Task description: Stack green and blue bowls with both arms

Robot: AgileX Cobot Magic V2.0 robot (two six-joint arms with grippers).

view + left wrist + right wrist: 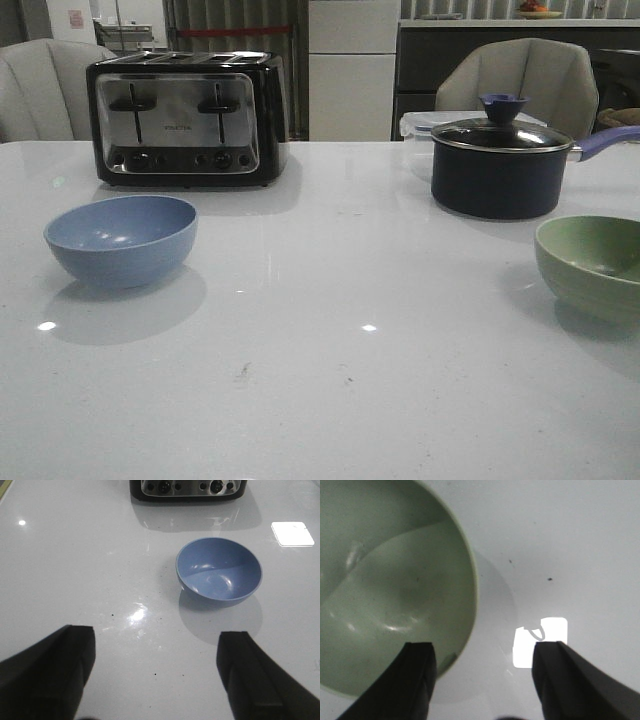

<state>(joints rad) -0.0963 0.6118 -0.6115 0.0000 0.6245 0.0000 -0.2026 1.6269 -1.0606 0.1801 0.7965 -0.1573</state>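
Smooth round matte bowls (121, 240), upright

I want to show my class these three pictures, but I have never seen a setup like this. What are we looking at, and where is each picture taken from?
This is a two-armed robot at a white table. The wide picture looks forward over the table. The other two come from cameras on the wrists, so the dark shapes at the bottom are each hand's fingers.

On the table stand a blue bowl, a green bowl, a toaster and a dark lidded pot.

The left hand is open, short of the blue bowl. The right hand is open, with one finger over the green bowl's rim. Nothing is held.
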